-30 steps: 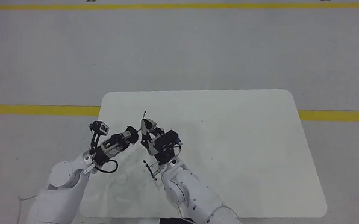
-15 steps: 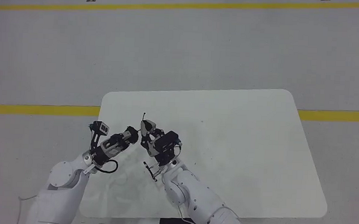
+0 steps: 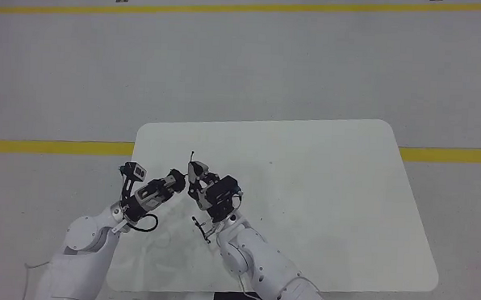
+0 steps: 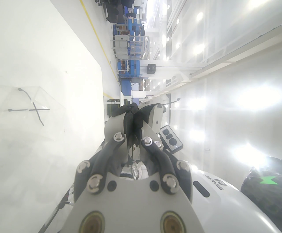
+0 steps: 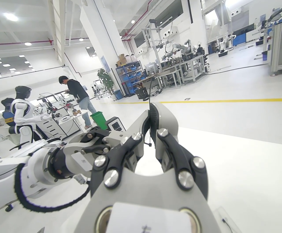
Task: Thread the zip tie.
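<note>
Well, both grippers hang over the left part of the table (image 3: 343,195), near its left edge and well apart from the right one. The right gripper (image 5: 152,114) pinches the zip tie (image 5: 150,92) upright; the left gripper (image 4: 132,119), pads pressed together, sits just beside.

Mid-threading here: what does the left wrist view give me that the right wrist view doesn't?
Left wrist: spare zip ties lying crossed on the table, under what looks like clear plastic. Right wrist: the zip tie standing upright, pinched in the shut right gripper. Both: the table, and the two grippers close together, the left gripper shut.
</note>
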`<action>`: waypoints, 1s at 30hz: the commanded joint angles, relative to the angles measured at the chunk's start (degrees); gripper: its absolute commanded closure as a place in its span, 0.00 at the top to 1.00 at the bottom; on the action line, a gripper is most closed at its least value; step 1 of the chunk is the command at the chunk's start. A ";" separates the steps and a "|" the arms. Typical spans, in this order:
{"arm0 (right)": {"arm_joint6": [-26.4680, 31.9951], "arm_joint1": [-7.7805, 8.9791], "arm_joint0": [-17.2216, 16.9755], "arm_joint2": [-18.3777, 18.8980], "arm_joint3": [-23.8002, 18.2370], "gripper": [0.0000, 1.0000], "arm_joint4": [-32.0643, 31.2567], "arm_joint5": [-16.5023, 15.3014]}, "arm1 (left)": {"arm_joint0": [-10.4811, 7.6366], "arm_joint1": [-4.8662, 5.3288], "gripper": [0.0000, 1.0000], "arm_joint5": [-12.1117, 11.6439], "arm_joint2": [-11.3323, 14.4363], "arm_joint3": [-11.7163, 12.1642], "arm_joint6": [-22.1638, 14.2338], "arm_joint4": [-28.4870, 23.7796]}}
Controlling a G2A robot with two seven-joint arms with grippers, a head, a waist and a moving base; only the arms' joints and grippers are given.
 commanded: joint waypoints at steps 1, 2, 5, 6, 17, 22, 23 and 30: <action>-0.13 0.00 0.02 0.00 0.06 0.00 -0.04 0.01 | 0.00 0.00 0.00 0.00 0.00 0.00 0.00 0.00; -0.16 0.00 0.04 0.00 0.11 0.00 -0.07 0.01 | 0.00 0.00 0.00 0.00 0.00 0.00 0.00 0.00; -0.15 0.02 0.07 0.06 0.25 0.00 -0.16 0.04 | 0.00 0.00 0.00 0.00 0.00 0.00 0.00 0.00; -0.14 0.03 0.07 0.07 0.30 0.00 -0.19 0.05 | 0.00 0.00 0.00 0.00 0.00 0.00 0.00 0.00; 0.67 0.01 0.28 0.01 1.04 0.00 -0.10 -0.24 | 0.00 0.00 0.00 0.00 0.00 0.00 0.00 0.00; 1.07 0.06 0.16 0.11 1.18 0.00 0.14 -0.45 | 0.00 0.00 0.00 0.00 0.00 0.00 0.00 0.00; 1.08 0.08 0.11 0.13 1.17 0.00 0.13 -0.44 | 0.00 0.00 0.00 0.00 0.00 0.00 0.00 0.00; 1.57 0.26 -0.25 0.35 1.22 0.00 -0.01 -0.77 | 0.00 0.00 0.00 0.00 0.00 0.00 0.00 0.00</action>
